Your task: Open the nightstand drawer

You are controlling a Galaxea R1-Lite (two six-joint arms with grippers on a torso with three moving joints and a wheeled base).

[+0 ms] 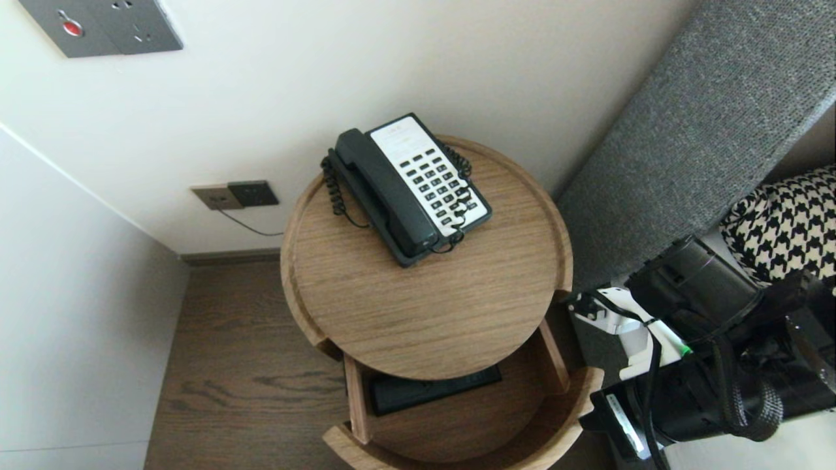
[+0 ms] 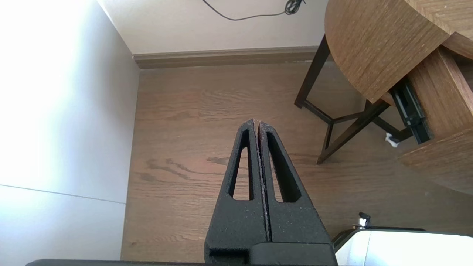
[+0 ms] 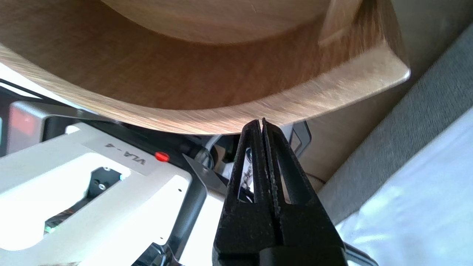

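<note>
I'm looking at a table [image 1: 431, 307] of matt wood, its grain showing plainly. The phone [image 1: 418, 183] is showing smooth black plastic with a white, faintly glossy face. The floor [image 1: 248, 365] is reading as darker wood boards, and the wall [image 1: 392, 65] as smooth matt paint. The headboard [image 1: 705, 117] is wearing rough grey woven cloth, the pillow [image 1: 784, 222] houndstooth cloth. The left gripper [image 2: 257, 122] and right gripper [image 3: 262, 120] are looking black, grainy and matt.
</note>
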